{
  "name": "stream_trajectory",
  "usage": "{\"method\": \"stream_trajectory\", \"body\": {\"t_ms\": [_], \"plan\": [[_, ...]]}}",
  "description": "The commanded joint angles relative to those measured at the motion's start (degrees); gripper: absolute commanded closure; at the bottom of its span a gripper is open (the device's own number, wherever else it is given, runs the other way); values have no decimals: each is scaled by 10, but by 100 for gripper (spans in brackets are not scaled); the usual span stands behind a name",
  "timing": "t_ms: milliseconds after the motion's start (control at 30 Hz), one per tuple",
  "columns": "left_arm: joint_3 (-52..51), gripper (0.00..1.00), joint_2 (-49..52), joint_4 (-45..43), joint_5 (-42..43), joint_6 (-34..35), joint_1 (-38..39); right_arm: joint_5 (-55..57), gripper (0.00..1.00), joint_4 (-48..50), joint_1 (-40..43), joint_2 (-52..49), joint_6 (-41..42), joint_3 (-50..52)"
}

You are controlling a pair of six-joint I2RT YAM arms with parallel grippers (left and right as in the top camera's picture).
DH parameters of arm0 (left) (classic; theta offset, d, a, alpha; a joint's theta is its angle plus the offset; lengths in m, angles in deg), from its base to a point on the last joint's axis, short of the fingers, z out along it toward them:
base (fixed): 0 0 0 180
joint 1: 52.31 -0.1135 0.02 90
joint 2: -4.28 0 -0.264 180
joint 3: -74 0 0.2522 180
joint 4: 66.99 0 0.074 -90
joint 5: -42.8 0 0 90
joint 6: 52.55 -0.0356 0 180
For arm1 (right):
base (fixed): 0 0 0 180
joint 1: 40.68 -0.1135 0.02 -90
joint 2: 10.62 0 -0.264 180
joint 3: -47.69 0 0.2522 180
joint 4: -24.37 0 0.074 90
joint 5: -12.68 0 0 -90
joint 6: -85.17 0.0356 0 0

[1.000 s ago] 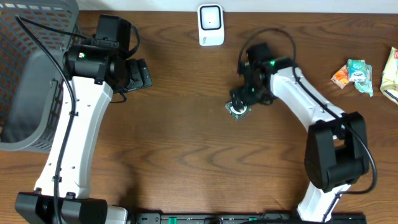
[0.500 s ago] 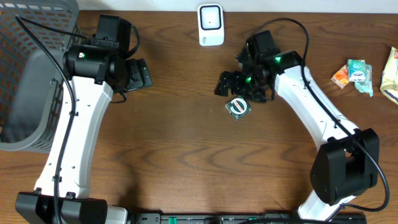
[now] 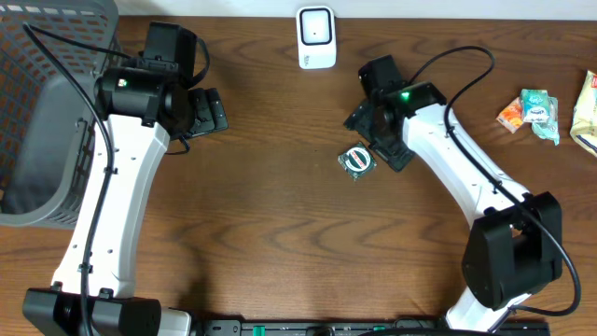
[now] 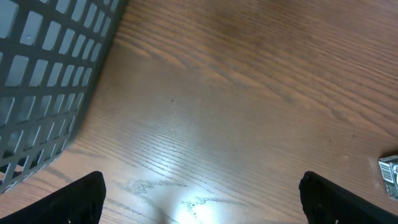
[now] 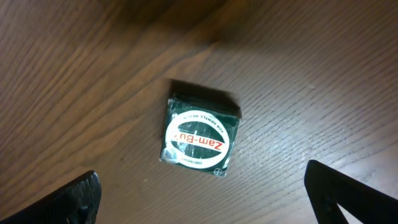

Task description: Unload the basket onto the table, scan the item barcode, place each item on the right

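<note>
The item is a small dark green box (image 3: 356, 160) with a white and red round label, lying flat on the wooden table near the middle. It also shows in the right wrist view (image 5: 200, 137), label up, with no barcode visible. My right gripper (image 3: 379, 138) hovers just behind and right of the box, open (image 5: 208, 202), touching nothing. The white barcode scanner (image 3: 316, 37) stands at the table's back edge. My left gripper (image 3: 201, 111) is open over bare table at the left (image 4: 202, 202), holding nothing.
A grey mesh basket (image 3: 37, 112) fills the far left and also shows in the left wrist view (image 4: 43, 81). Snack packets (image 3: 534, 109) lie at the far right edge. A small silvery thing (image 4: 390, 175) peeks in at the left wrist view's right edge.
My right gripper, which was down over the green box, has lifted off it and turned in place. The box stays on the table. The left arm has not moved.
</note>
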Motion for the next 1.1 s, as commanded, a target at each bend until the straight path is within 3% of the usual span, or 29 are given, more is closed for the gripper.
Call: {"method": "stream_trajectory", "body": {"t_ms": [0,1067], "plan": [[5,2,-4,2,-7,-6,-2,24,4,1,-9,-1,15,5],[5,2,-4,2,-7,-6,-2,25,1,9,-16,-47,-23,19]]}}
